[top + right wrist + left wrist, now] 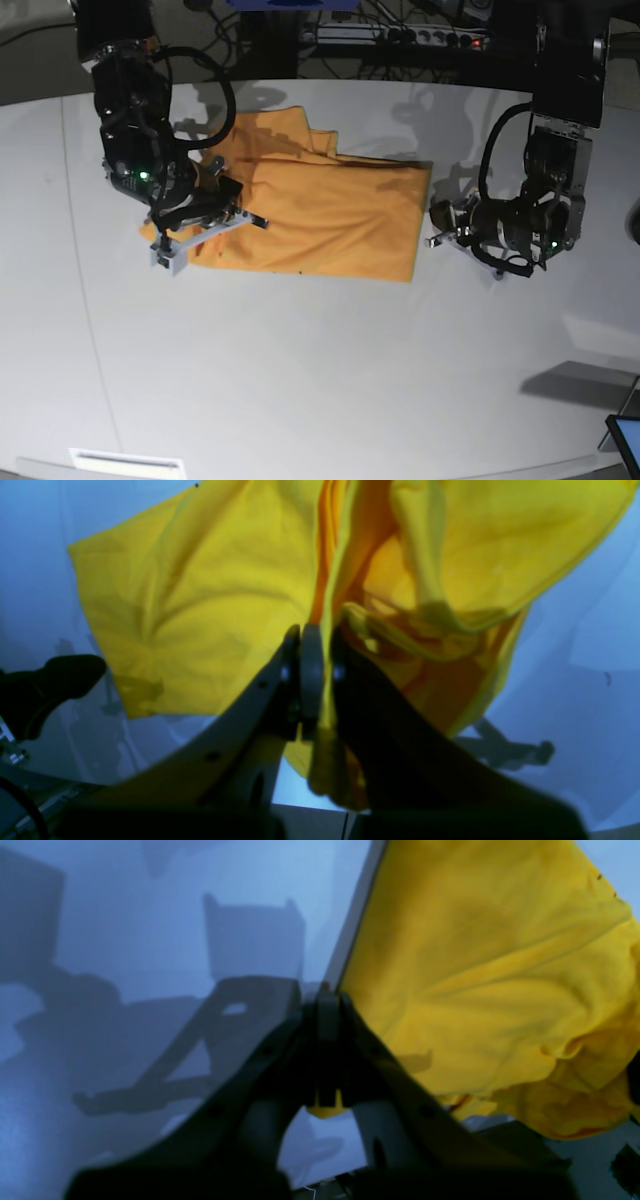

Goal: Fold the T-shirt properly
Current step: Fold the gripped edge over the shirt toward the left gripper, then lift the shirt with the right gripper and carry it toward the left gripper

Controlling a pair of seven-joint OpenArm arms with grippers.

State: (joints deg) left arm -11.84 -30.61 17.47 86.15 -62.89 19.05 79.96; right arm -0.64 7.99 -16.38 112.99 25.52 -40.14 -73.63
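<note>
Two closed grippers are what we are working with here. Through the left wrist view, we are seeing the left gripper (327, 1005) shut tight, a sliver of yellow showing at the base of its jaws, with the T-shirt (490, 985) spreading off to one side over the pale surface (125, 915). Through the right wrist view, the right gripper (316, 640) is pinching a bunched fold of the thin, rumpling cloth. From the base view, the shirt is lying partly folded across the surface's far half, one arm at each end. We are judging it light, limp and prone to sagging, so we are favouring holds at hems and corners.
</note>
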